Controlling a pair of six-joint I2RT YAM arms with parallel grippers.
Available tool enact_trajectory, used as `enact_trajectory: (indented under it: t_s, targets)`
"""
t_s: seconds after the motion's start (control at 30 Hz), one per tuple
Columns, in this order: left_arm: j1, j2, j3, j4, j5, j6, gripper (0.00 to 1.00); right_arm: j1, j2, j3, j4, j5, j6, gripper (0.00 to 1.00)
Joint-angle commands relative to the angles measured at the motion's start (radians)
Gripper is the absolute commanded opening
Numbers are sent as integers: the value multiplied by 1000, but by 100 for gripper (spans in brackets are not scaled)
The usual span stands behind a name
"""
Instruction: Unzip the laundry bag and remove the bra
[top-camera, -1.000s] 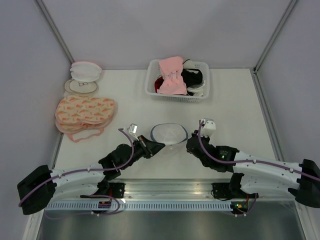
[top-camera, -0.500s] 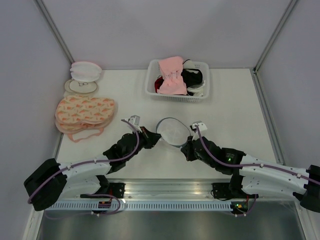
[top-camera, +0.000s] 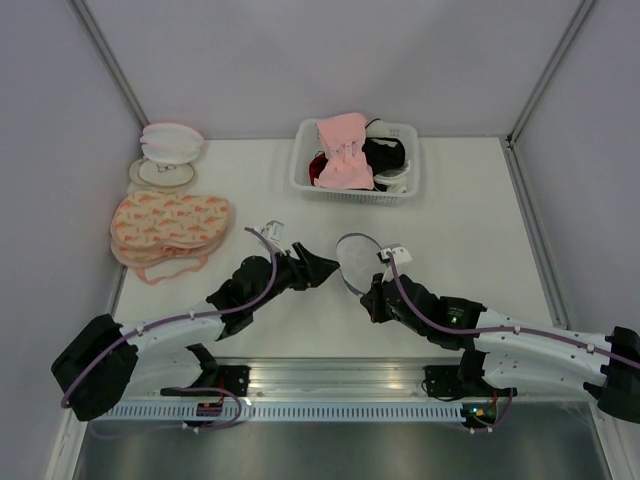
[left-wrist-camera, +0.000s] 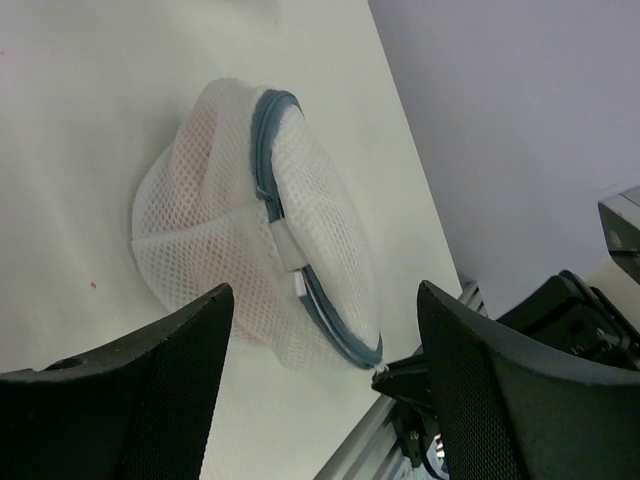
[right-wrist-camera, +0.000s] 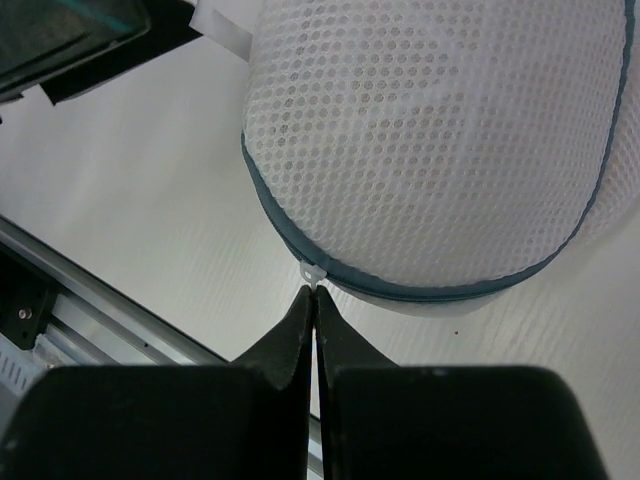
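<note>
The laundry bag (top-camera: 356, 260) (left-wrist-camera: 240, 235) (right-wrist-camera: 440, 150), a white mesh dome with a blue-grey zipper rim, stands tipped on its edge in the middle of the table. My right gripper (top-camera: 364, 289) (right-wrist-camera: 315, 292) is shut on the small white zipper pull (right-wrist-camera: 314, 273) at the bag's lower rim. My left gripper (top-camera: 321, 270) (left-wrist-camera: 325, 385) stands open just left of the bag, fingers (left-wrist-camera: 150, 390) apart and touching nothing. The bra is hidden; only a dim shade shows through the mesh.
A white basket (top-camera: 304, 170) at the back holds a pink garment with a bow and a black one. Flat pink-orange patterned bags (top-camera: 170, 225) and white-and-pink discs (top-camera: 168, 150) lie at the far left. A metal rail (top-camera: 340, 385) runs along the near edge.
My left gripper has opened, let go of the bag and moved slightly toward the back of the table. The bag has tipped up on its edge and shifted right. My right gripper keeps hold of the zipper pull.
</note>
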Motion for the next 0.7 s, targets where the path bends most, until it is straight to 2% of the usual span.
enact_trajectory:
  t_s: [0.0, 0.13, 0.2, 0.37, 0.5, 0.57, 0.67]
  targets:
    - [-23, -109, -52, -50, 19, -83, 79, -1, 10, 0, 47, 32, -12, 0]
    - [-50, -113, -61, -73, 45, -122, 81, 1, 9, 0, 81, 6, -30, 1]
    - [-70, -73, -64, -38, 69, -163, 81, 1, 9, -1, 114, -18, -36, 0]
    - [-146, 12, -50, 35, 31, -205, 83, 1, 33, -6, 184, -87, -49, 0]
    - [-156, 62, -26, 83, 30, -217, 83, -1, 43, -13, 213, -124, -49, 0]
    - [-161, 78, -6, 75, 27, -217, 81, 1, 46, -16, 216, -135, -50, 0]
    - [-159, 75, -7, 75, 19, -216, 69, 1, 41, -12, 193, -146, -55, 1]
